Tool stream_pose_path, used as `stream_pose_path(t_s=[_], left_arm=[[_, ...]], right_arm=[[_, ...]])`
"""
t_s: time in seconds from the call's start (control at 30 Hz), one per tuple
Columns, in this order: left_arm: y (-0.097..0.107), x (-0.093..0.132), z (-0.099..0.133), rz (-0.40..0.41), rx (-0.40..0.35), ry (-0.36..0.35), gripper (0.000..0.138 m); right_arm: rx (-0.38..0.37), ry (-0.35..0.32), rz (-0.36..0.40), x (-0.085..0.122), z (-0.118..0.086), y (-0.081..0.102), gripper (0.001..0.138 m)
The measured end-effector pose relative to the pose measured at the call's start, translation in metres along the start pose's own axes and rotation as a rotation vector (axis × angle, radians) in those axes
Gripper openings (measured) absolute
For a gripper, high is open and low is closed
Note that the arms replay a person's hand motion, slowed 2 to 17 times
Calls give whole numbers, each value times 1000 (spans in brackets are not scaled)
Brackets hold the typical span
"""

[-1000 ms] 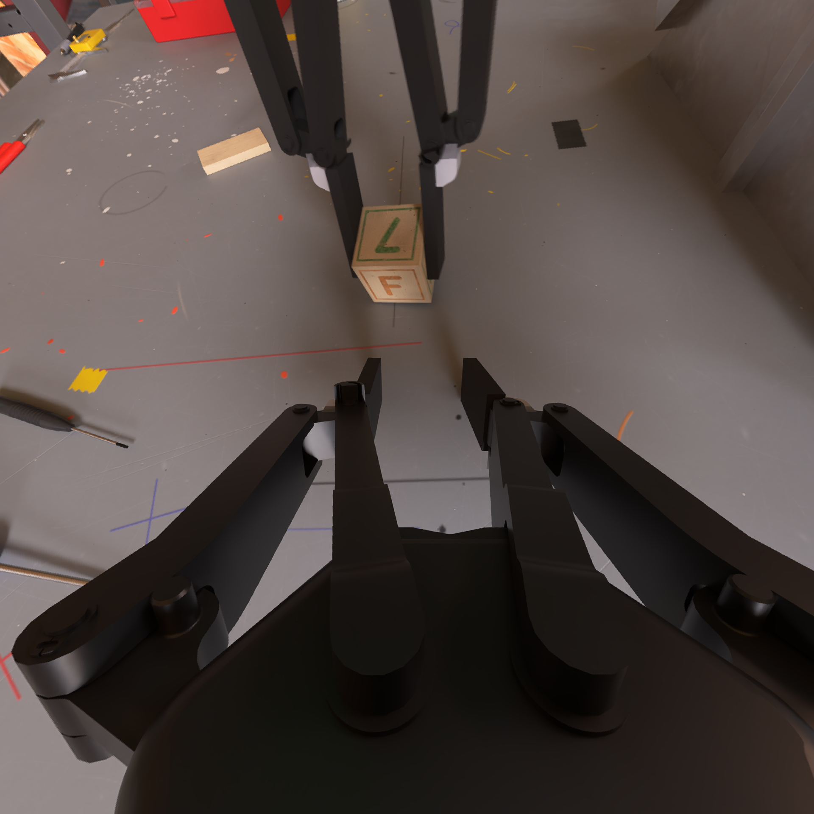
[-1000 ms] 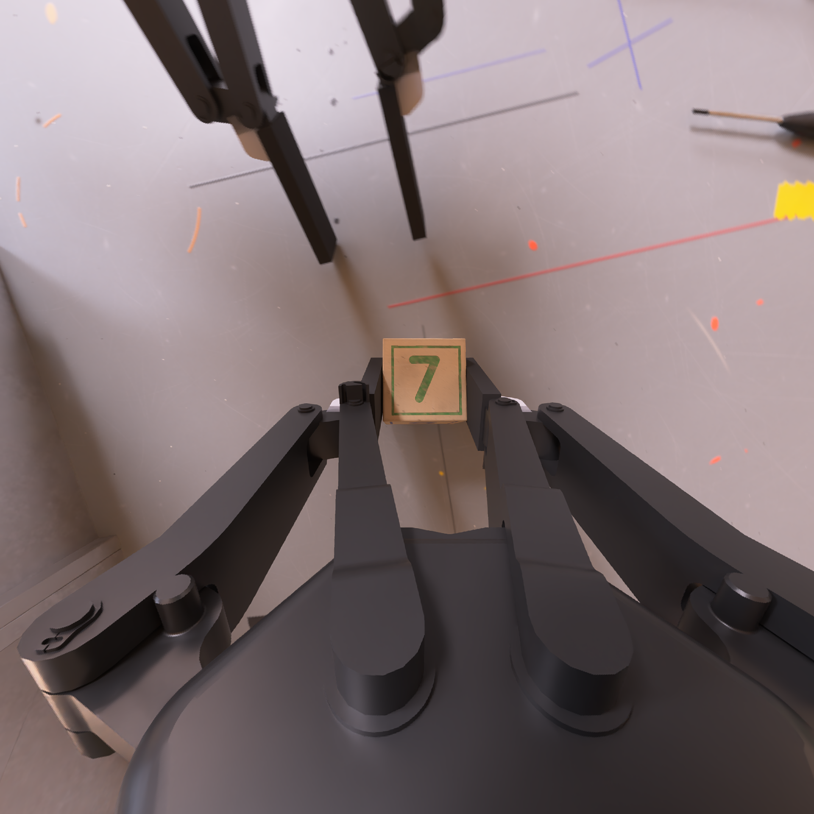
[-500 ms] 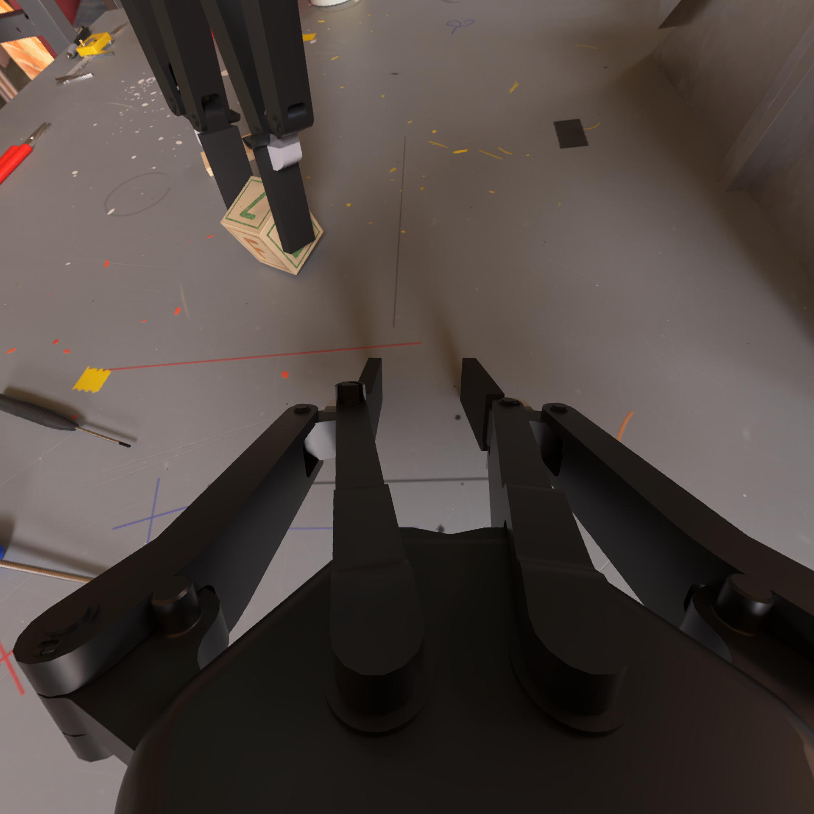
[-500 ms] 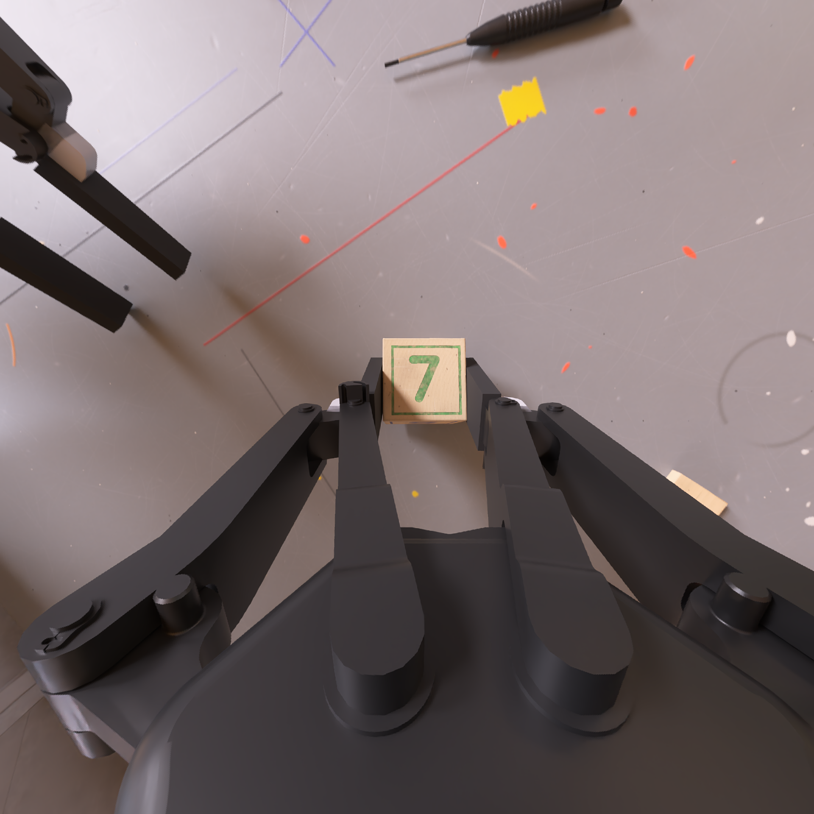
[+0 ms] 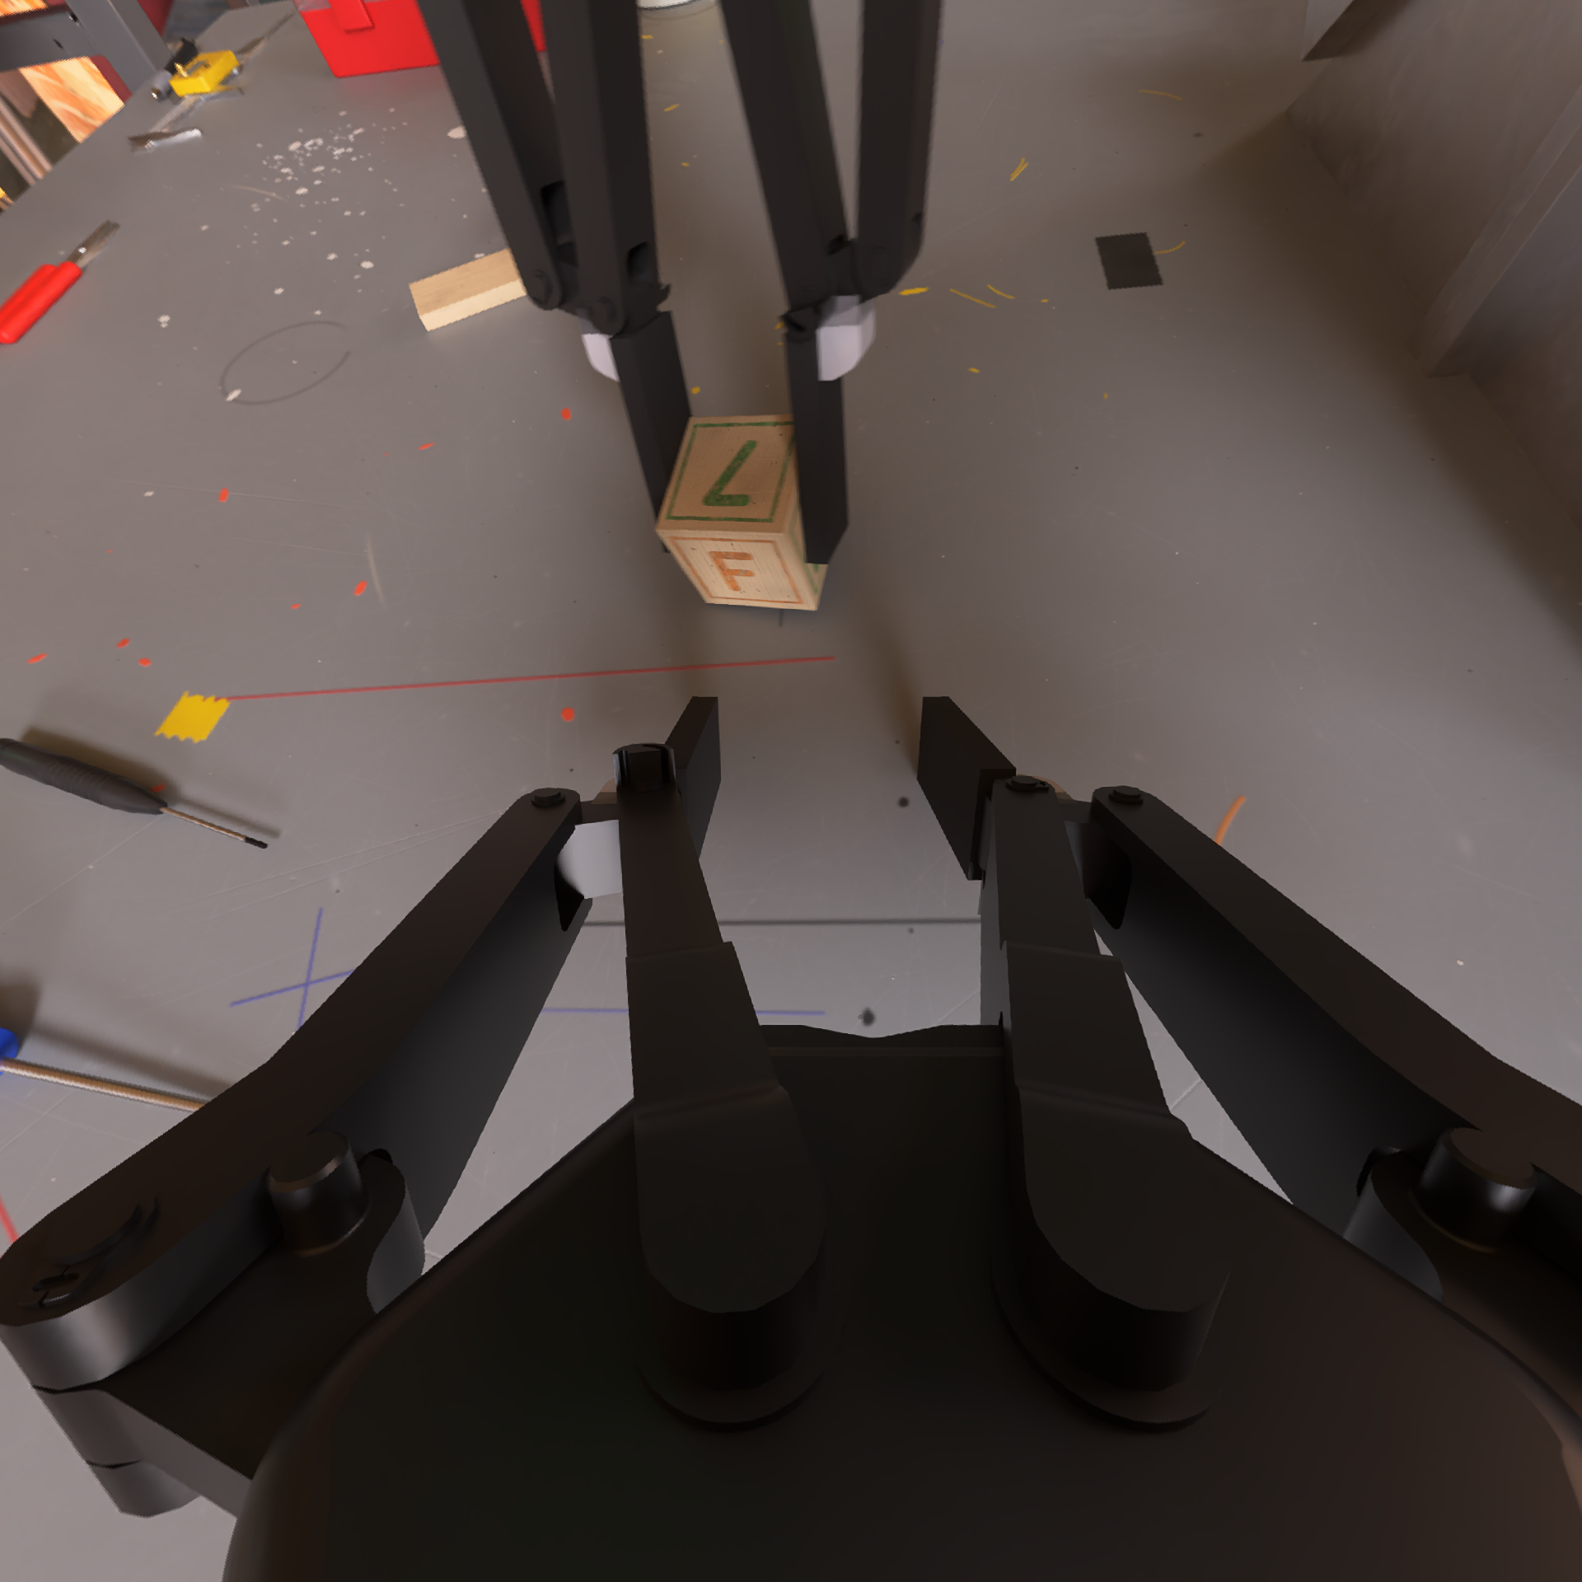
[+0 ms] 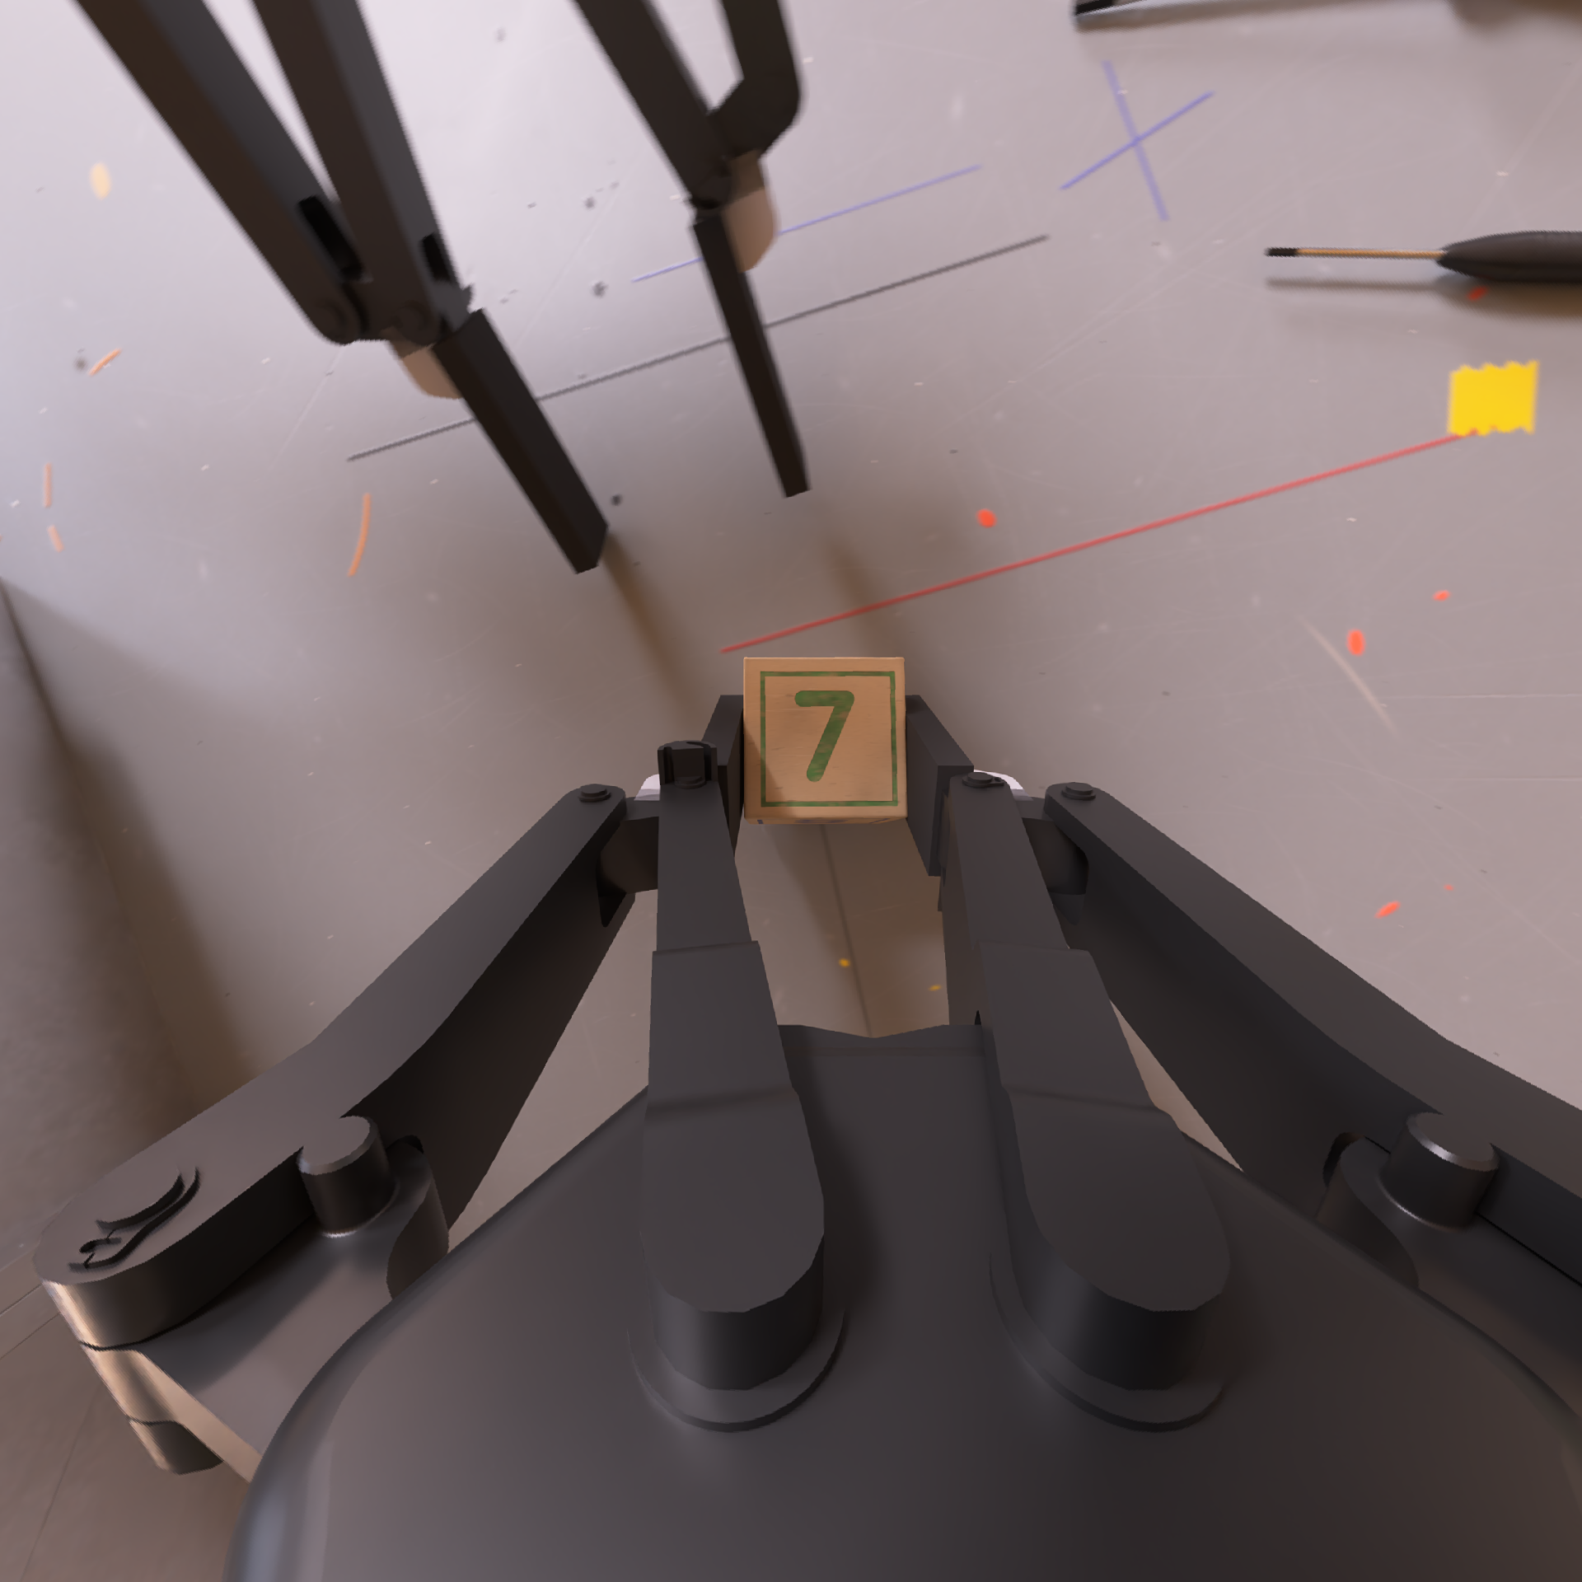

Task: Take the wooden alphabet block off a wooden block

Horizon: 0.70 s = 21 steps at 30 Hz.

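The wooden alphabet block (image 6: 826, 745), with green and orange markings, sits between the fingers of my right gripper (image 6: 823, 710), which is shut on it. In the left wrist view the right gripper (image 5: 745, 544) holds the alphabet block (image 5: 736, 514) low over the grey table, straight ahead of my left gripper (image 5: 817, 753). The left gripper is open and empty, a short way from the block. A plain wooden block (image 5: 466, 291) lies flat on the table farther back left, apart from the alphabet block. The left gripper (image 6: 692, 522) also shows in the right wrist view.
A dark screwdriver (image 5: 120, 792) and a yellow tape patch (image 5: 193, 715) lie at the left. Red-handled pliers (image 5: 38, 295) and a red box (image 5: 377, 34) are at the far left and back. A grey wall (image 5: 1455, 214) rises at the right.
Half a second ago the right gripper held the block at the left, near the plain wooden block. It has swung back to the centre with the block. The left gripper has opened a little wider.
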<state>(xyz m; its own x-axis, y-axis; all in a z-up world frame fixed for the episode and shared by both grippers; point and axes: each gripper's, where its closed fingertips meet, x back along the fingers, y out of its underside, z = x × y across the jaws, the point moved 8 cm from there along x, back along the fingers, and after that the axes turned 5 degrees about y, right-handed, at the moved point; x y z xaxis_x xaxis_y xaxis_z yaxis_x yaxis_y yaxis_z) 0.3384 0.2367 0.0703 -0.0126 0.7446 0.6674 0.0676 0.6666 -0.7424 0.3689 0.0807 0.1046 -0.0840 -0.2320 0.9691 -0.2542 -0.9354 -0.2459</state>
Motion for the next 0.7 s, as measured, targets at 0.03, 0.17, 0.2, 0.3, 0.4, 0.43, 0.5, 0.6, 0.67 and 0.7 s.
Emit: stream_pose_path(t_s=[0.03,0.17,0.2,0.3,0.4,0.43,0.5,0.6,0.67,0.7], left_arm=[[1,0,0,0,5,8,63],[2,1,0,-1,19,23,63],[3,2,0,-1,16,23,63],[3,2,1,-2,11,25,63],[3,2,0,-4,12,28,63],[3,2,0,-4,12,29,62],[3,2,0,-4,11,32,62],[3,2,0,-4,10,34,62],[3,2,0,-4,10,35,62],[3,2,0,-4,10,35,62]], right_arm=[[12,-6,-2,0,-6,0,46],[40,-16,6,1,-25,4,46],[43,-18,11,1,-29,6,46],[45,-35,23,3,-36,10,46],[34,-61,33,6,-39,14,46],[27,-67,35,7,-38,16,46],[6,-67,36,9,-33,19,46],[-30,-31,41,12,-18,22,46],[-59,8,47,15,-4,24,46],[-75,30,50,17,4,25,46]])
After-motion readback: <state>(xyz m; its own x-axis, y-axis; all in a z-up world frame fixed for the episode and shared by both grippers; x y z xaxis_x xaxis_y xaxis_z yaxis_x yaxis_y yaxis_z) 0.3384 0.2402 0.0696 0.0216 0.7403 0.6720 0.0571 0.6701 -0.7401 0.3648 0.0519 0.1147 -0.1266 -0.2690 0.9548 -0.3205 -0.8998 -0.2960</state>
